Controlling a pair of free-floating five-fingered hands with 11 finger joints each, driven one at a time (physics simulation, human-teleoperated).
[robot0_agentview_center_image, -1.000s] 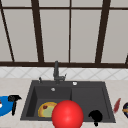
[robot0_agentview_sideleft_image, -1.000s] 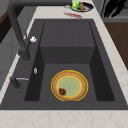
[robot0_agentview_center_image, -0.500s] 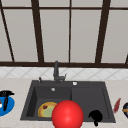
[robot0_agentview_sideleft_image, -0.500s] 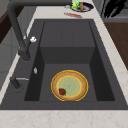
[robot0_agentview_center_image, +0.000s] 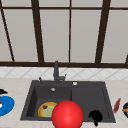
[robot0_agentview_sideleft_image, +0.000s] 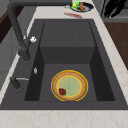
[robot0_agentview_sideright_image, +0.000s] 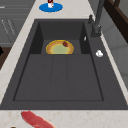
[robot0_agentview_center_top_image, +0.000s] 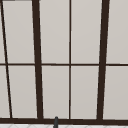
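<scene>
In the front view a red ball (robot0_agentview_center_image: 67, 114) is sitting nearest the camera, at the front edge of the dark sink (robot0_agentview_center_image: 105, 100), covering part of the yellow plate (robot0_agentview_center_image: 46, 110) lying in the left basin. Just to the ball's right the right hand (robot0_agentview_center_image: 95, 116) is hanging at the sink's front rim, close beside the ball but apart from it — whether its fingers are curled or straight cannot be told from the dark shape. At the far left edge the left hand (robot0_agentview_center_image: 2, 91) is showing as a small black shape just above a blue plate (robot0_agentview_center_image: 6, 106) on the counter; its fingers cannot be made out either.

In the left side view the yellow plate (robot0_agentview_sideleft_image: 69, 85) is resting flat on the basin floor with a small red piece (robot0_agentview_sideleft_image: 62, 91) on its rim. On the right counter a red strip (robot0_agentview_center_image: 116, 105) is lying beside a dark dish (robot0_agentview_center_image: 125, 109). Farther back the faucet (robot0_agentview_center_image: 56, 72) is standing behind the sink, and beyond it the window (robot0_agentview_center_top_image: 70, 60) is spanning the wall.
</scene>
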